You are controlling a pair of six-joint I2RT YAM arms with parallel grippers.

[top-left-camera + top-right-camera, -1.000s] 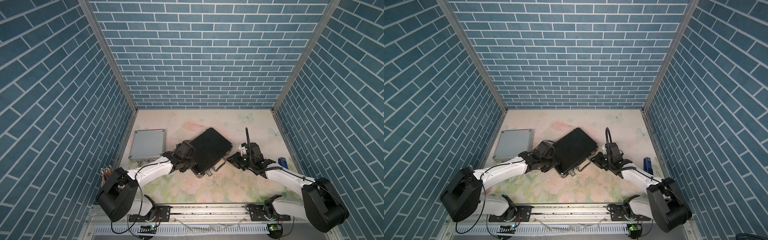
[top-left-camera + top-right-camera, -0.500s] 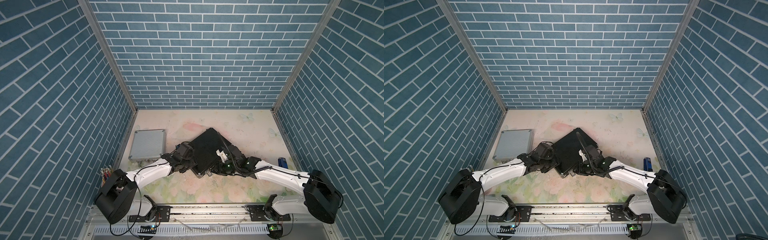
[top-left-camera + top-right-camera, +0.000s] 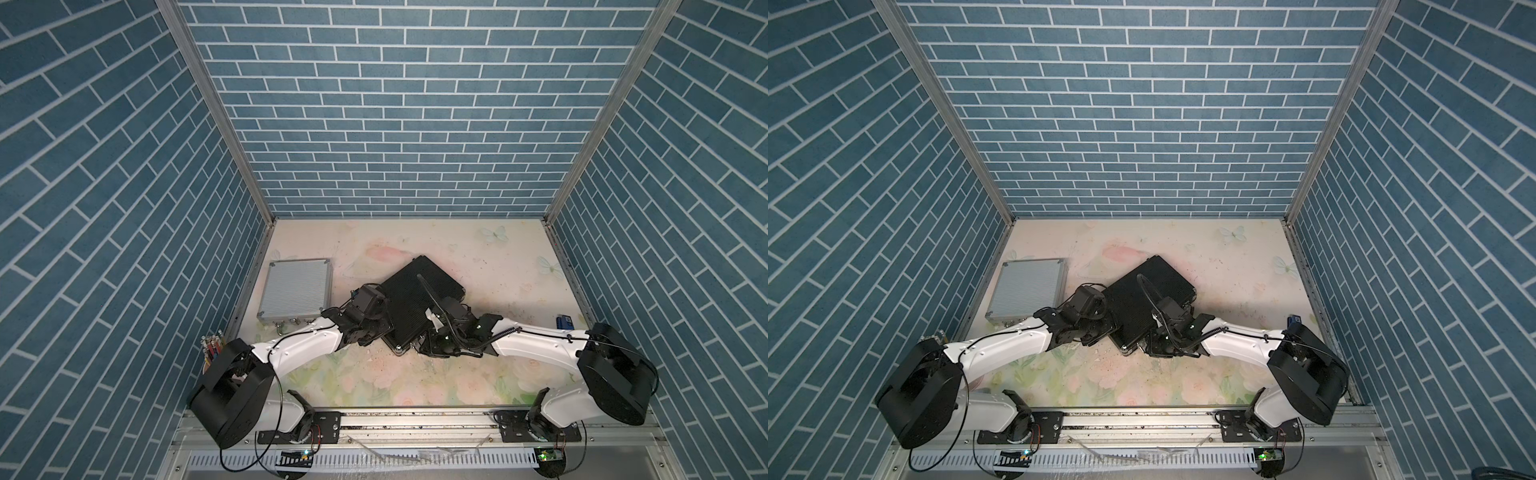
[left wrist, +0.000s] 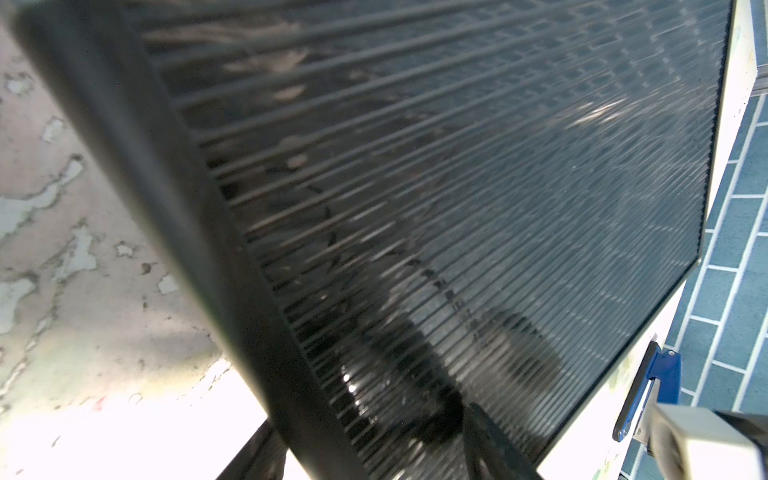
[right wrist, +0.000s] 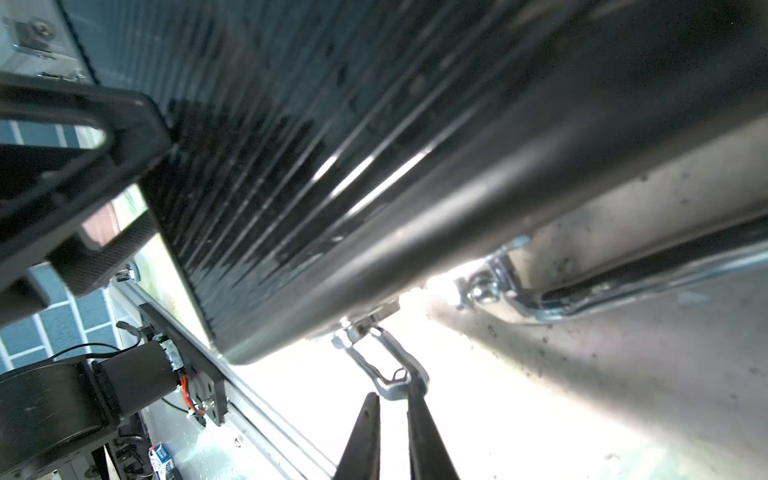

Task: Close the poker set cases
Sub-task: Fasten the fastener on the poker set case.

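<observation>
Since a second ago my right hand (image 5: 395, 392) has swung in from well clear of the black case (image 3: 419, 291) to its front edge. The case itself has kept its slanted place on the bench (image 3: 519, 374). That hand's fingers (image 5: 428, 436) are nearly pressed together, and the tip of a bright metal latch (image 5: 355, 334) hanging off the case's front edge is right at their tips. Just past the hand, along the same edge, the case's handle (image 5: 623, 276) lies flat on the bench.

My left hand (image 4: 370, 415) is on the opposite side of the case, about half spread and clamped on its rim. One finger rests on the ribbed lid (image 4: 457, 187) and its partner goes down behind the side wall. The lid looks fully down in both top views.

The silver case (image 3: 296, 289) lies flat and closed beyond the left hand, out toward the side wall and apart from the black one. A small blue object (image 3: 564, 321) sits well outward of the right hand, at the bench's edge.
</observation>
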